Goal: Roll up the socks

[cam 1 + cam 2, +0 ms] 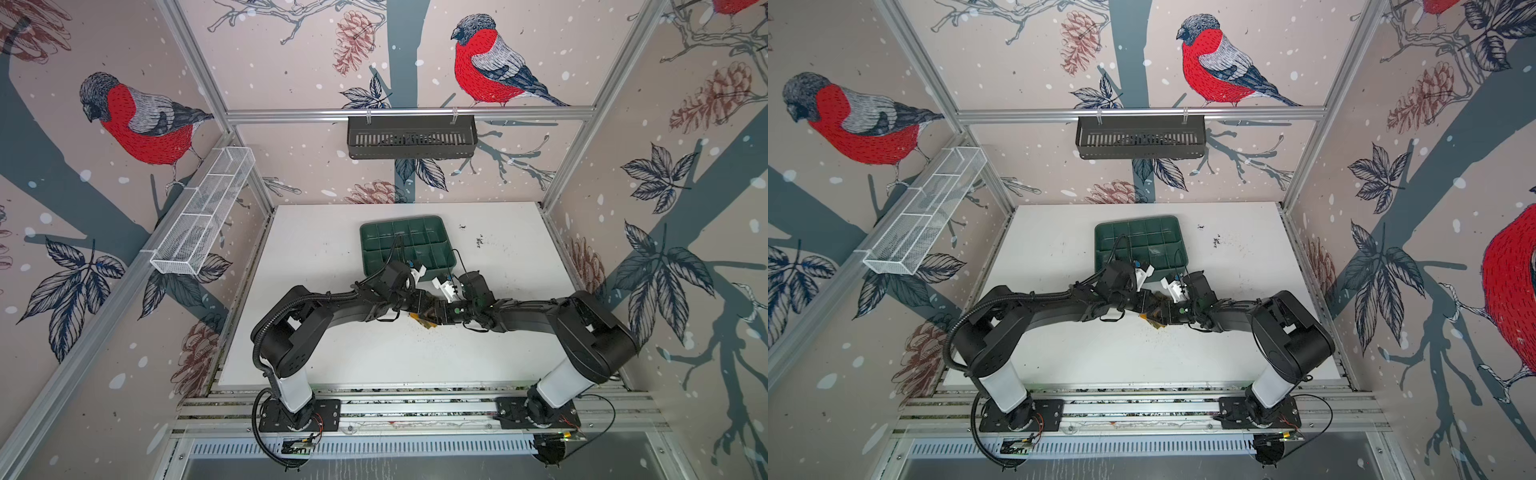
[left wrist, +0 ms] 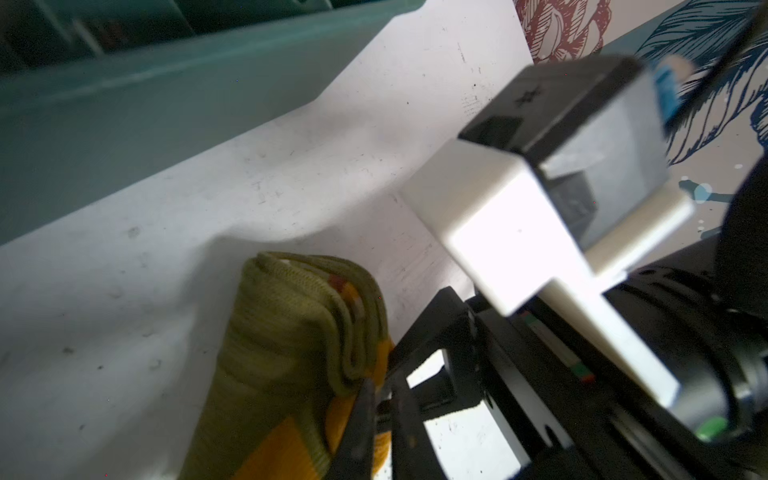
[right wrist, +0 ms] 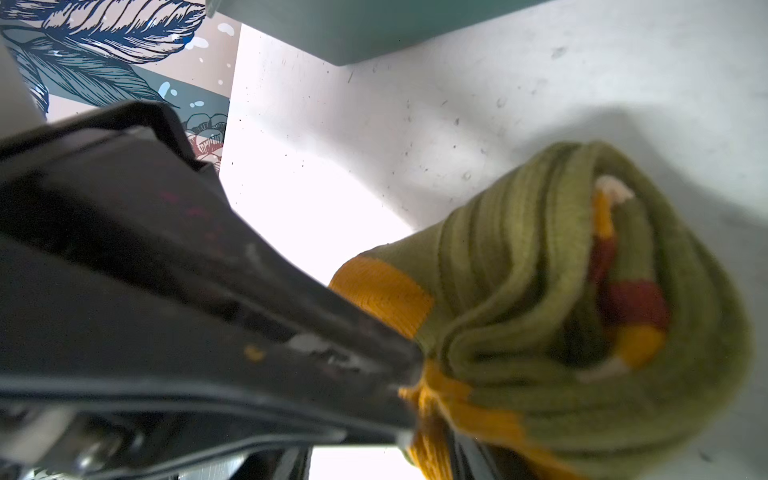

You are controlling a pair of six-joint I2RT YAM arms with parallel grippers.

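Observation:
The socks (image 2: 291,353) are olive-green with mustard-orange patches and lie wound into a thick roll (image 3: 582,311) on the white table; striped cuff layers show at the roll's end. Both arms cover them in both top views, where only an orange-brown edge (image 1: 424,323) (image 1: 1152,322) peeks out. My left gripper (image 2: 380,411) has its dark fingers nearly together on the orange fabric at the roll's edge. It appears in the right wrist view as a large black finger (image 3: 291,332). My right gripper (image 3: 374,465) faces it tip to tip (image 1: 440,311), jaws apart, bare table between them and orange fabric against one finger.
A green compartment tray (image 1: 374,232) (image 1: 1167,226) lies just behind the grippers, its wall close to the roll (image 2: 124,104). A white mesh basket (image 1: 203,212) hangs on the left wall and a black slotted basket (image 1: 411,137) on the back rail.

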